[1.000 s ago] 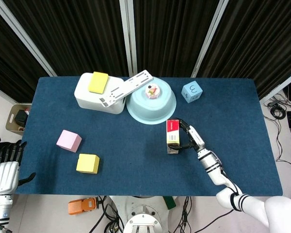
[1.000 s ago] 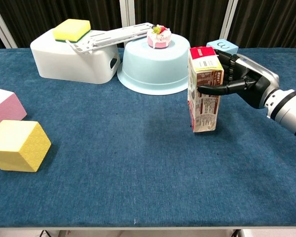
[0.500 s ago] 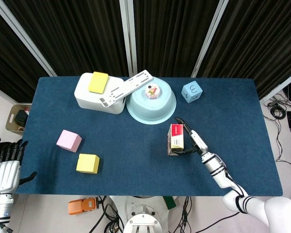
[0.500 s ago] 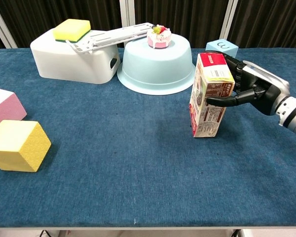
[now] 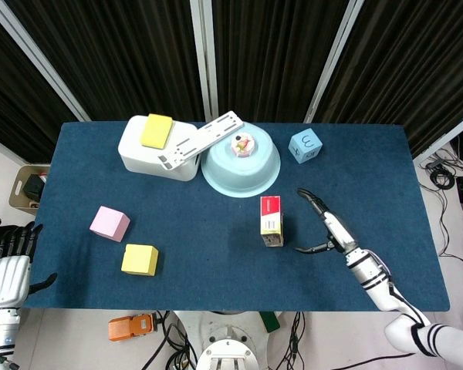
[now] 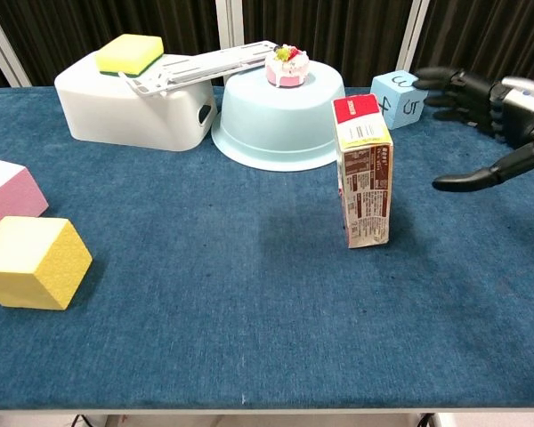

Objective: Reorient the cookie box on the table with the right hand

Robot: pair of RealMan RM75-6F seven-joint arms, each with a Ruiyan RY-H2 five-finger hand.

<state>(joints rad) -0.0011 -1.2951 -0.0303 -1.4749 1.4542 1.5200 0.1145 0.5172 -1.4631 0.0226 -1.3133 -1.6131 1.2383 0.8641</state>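
The cookie box [image 5: 272, 220] [image 6: 362, 171] stands upright on the blue table, its red end on top, just in front of the upturned bowl. My right hand [image 5: 324, 225] [image 6: 489, 124] hovers to the box's right, apart from it, fingers spread and holding nothing. My left hand [image 5: 8, 270] hangs off the table's left edge, holding nothing, fingers apart; the chest view does not show it.
An upturned light-blue bowl [image 5: 241, 166] carries a small toy cake [image 6: 287, 66]. A white bin [image 5: 156, 150] bears a yellow sponge [image 5: 157, 129] and a white perforated bar. A blue numbered cube [image 5: 305, 145] sits at the back right. Pink [image 5: 109, 223] and yellow [image 5: 140, 260] cubes lie left.
My right hand has let go of the cookie box and pulled away to the right, opening. The box, tilted half a second ago, now stands upright alone.
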